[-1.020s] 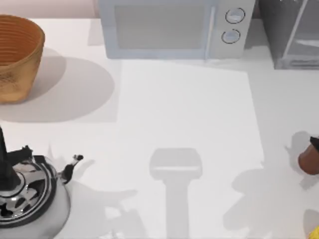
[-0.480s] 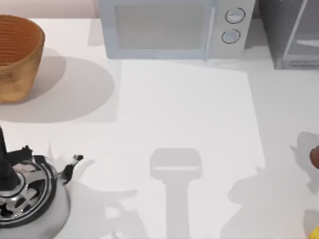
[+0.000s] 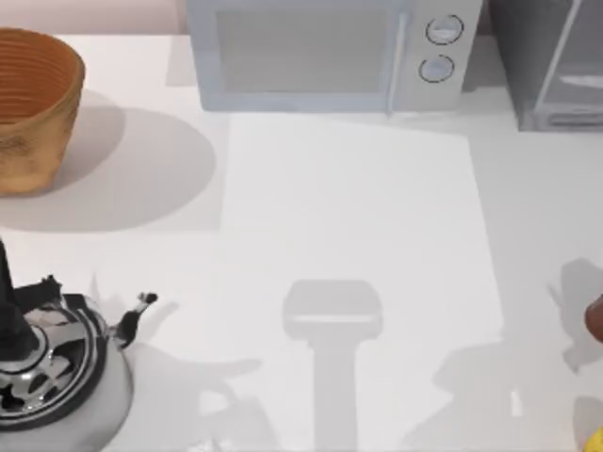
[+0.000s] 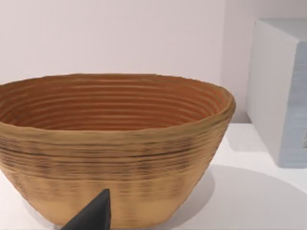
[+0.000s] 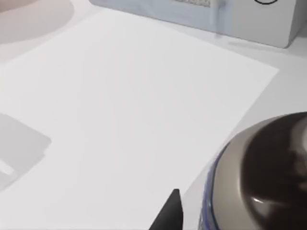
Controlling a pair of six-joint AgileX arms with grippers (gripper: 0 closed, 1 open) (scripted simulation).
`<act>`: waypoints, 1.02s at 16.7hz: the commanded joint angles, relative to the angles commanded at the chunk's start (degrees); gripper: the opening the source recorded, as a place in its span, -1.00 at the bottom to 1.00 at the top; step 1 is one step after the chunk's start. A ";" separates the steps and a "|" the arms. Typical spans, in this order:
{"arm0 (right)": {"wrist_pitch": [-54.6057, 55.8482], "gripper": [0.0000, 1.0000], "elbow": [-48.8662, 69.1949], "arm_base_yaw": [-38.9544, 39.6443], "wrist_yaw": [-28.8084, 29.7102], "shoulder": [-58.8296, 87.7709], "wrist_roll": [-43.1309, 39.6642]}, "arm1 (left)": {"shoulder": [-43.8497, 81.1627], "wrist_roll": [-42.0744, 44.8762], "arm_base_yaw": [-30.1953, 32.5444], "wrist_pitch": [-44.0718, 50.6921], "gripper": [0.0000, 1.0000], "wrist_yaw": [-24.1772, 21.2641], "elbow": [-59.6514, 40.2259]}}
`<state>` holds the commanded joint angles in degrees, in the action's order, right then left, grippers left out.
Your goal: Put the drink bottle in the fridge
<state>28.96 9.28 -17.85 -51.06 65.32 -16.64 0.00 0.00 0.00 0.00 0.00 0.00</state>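
Note:
The drink bottle (image 3: 595, 316) shows as a reddish-brown sliver at the table's right edge in the top view. In the right wrist view the same drink bottle (image 5: 261, 177) looms very close, dark brown with a grey rim and a blue band. My right gripper (image 5: 206, 223) is shut on it, and one dark fingertip (image 5: 171, 213) shows beside it. The fridge (image 3: 551, 66), dark grey with a thin pale bar handle, stands at the back right with its door shut. A dark part of my left gripper (image 4: 93, 216) points at the basket.
A pale microwave (image 3: 325, 52) with two round knobs stands at the back centre. A woven basket (image 3: 33, 108) sits at the back left. A shiny metal kettle (image 3: 52, 363) occupies the front left. Something yellow (image 3: 594, 441) peeks in at the front right corner.
The drink bottle has shifted right and slightly toward the front, almost out of the top view, and its shadow moved with it. The left arm has not moved.

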 joint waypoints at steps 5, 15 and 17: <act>-11.46 -0.98 -4.60 6.93 18.07 -25.31 6.70 | 0.00 0.00 0.00 0.00 1.00 0.00 0.00; -28.52 -0.98 -9.28 17.50 50.10 -64.31 16.34 | 0.00 0.00 0.00 0.00 1.00 0.00 0.00; -28.96 -0.98 -9.28 17.85 51.06 -65.32 16.64 | 0.00 0.00 0.00 0.00 1.00 0.00 0.00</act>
<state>0.00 0.00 0.00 0.00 0.00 0.00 0.00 0.00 0.00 0.00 0.00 0.00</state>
